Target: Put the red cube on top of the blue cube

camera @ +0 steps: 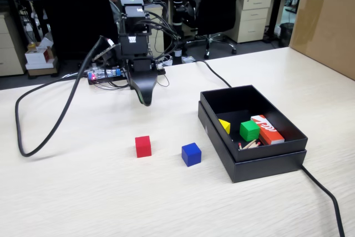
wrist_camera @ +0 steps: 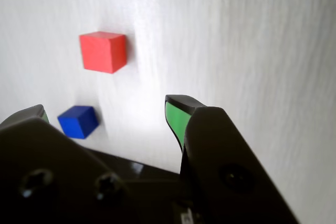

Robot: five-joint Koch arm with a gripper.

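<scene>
Green-padded jaws of the gripper (wrist_camera: 107,116) stand spread and empty in the wrist view. Ahead of them on the table (camera: 111,192) sits the red cube (wrist_camera: 103,51); the blue cube (wrist_camera: 78,121) rests just off one fingertip. Neither is touched. Red looks light, rigid and matte, so pinching two opposite flat faces should hold.

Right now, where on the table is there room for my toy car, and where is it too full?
In the fixed view, bare table runs in front of the red cube and the blue cube. More lies left of the red cube, bordered by the black cable. The black box is crowded: green cube, yellow piece, orange-red box.
</scene>
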